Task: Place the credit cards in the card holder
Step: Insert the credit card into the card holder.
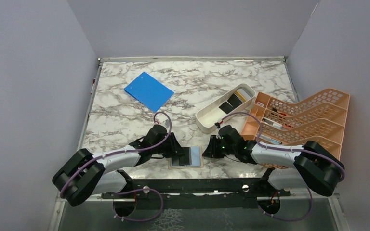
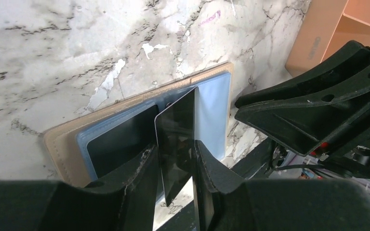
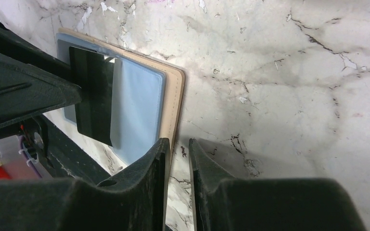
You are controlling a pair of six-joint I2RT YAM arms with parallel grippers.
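At the near edge of the tabletop (image 1: 125, 120), between the two arms, the card holder (image 1: 192, 158) lies opened flat with its light blue inner pockets facing up and its tan rim showing around them. The left end effector (image 1: 179, 155) reaches over the holder's left half. In the left wrist view its fingers (image 2: 142, 173) are spread, and a black credit card (image 2: 176, 130) stands slantwise in the gap between them rather than being clamped flat. The card's far end rests over the middle of the holder, near the fold. A second black card (image 2: 120, 139) already sits in the pocket on the side nearer the left arm. The right end effector (image 1: 207, 150) is positioned just beside the holder's right edge. In the right wrist view its fingers (image 3: 159, 163) stand narrowly apart with marble visible between them, and the tan rim of the holder ends at the tip of one finger. Whether that finger presses on the rim cannot be determined. Farther back on the right, a long white tray (image 1: 207, 118) holds dark and pale card-shaped items. An orange lattice rack (image 1: 313, 110) stands just beside the tray. A bright blue flat board (image 1: 148, 90) lies well apart at the rear left.
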